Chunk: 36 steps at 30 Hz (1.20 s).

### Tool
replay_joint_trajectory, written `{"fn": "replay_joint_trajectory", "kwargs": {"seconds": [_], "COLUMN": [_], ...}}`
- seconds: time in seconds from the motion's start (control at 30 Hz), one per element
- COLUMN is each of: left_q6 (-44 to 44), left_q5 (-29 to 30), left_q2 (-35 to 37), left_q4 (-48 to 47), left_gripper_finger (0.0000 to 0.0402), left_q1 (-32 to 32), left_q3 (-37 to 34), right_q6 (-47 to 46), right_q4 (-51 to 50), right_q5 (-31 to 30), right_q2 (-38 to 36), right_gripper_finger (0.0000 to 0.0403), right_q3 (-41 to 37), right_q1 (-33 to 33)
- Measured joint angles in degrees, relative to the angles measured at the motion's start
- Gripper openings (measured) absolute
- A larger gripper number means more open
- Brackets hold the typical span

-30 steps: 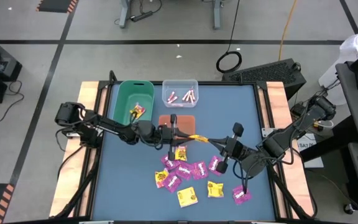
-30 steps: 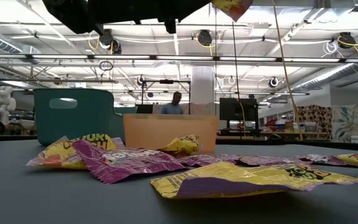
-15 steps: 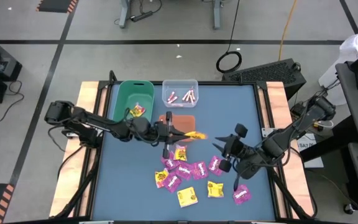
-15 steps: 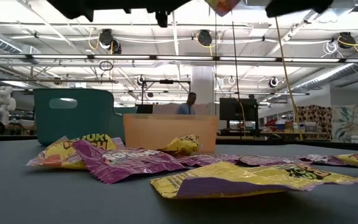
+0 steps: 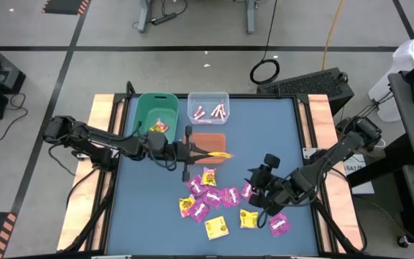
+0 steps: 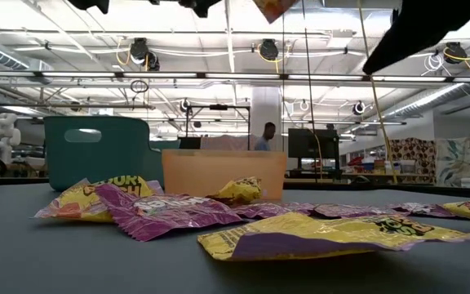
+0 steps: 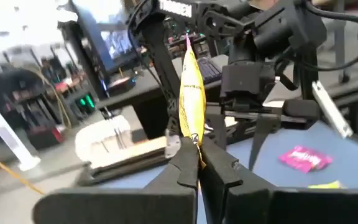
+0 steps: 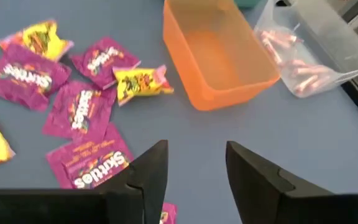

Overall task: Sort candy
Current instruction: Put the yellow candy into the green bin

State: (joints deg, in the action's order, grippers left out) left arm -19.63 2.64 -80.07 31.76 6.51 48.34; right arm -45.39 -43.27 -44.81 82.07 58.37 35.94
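My left gripper (image 5: 198, 152) reaches in from the table's left, high above the orange bin's (image 5: 205, 140) near edge, and is shut on a yellow candy packet (image 5: 220, 153). My right gripper (image 5: 256, 188) hovers open and empty over the candy pile's right side. The pile of magenta packets (image 5: 213, 196) and yellow packets (image 5: 216, 228) lies flat on the blue table. In the right wrist view the open fingers (image 8: 148, 177) frame bare table near a magenta packet (image 8: 89, 165). The green bin (image 5: 155, 119) holds yellow candy, and the clear bin (image 5: 208, 108) holds pink sticks. My left gripper pinches one end of the yellow packet (image 7: 193, 138) between its two fingers. The fingers lie level and come from the table's left. The packet sticks out past the fingertips toward the table's right, edge-on in the wrist view and lifted clear of table and bins.
Three bins stand at the table's far side: green on the left, clear beside it, orange just in front of the clear one. Bare blue table (image 5: 279, 129) lies at the far right. In the low view a person (image 6: 266, 135) shows in the room beyond.
My right gripper has let go of the yellow packet, opened, and drawn back toward the table's near edge. My left gripper, still shut on the packet, has carried it a little toward the table's left, over the orange bin's near edge.
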Motion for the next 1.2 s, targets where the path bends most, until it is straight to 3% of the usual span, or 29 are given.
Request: {"fn": "replay_joint_trajectory", "kwargs": {"seconds": [0.17, 0.47, 0.6, 0.87, 1.2], "left_q6": [-15.3, -48.0, -54.9, -37.5, -3.6], "left_q5": [0.5, 6.8, 7.2, 13.3, 20.8], "left_q2": [0.0, 0.0, 0.0, 0.0, 0.0], "left_q4": [-1.6, -2.9, -2.5, -2.4, -2.7], "left_gripper_finger": [0.0005, 0.0006, 0.0006, 0.0006, 0.0006], "left_q1": [1.0, 3.7, 4.5, 4.5, 3.8], "left_q3": [0.0, 0.0, 0.0, 0.0, 0.0], "right_q6": [-0.5, 0.7, 0.9, 1.0, -0.8], "right_q4": [-0.2, -0.2, -0.2, -0.2, -0.3], "right_q5": [0.1, 0.2, 0.2, -0.1, -0.1], "right_q2": [1.9, 2.0, 2.0, 2.0, 2.0], "right_gripper_finger": [0.0153, 0.0153, 0.0153, 0.0153, 0.0153], "right_q3": [0.0, 0.0, 0.0, 0.0, 0.0], "right_q1": [0.2, 0.2, 0.2, 0.2, 0.2]}}
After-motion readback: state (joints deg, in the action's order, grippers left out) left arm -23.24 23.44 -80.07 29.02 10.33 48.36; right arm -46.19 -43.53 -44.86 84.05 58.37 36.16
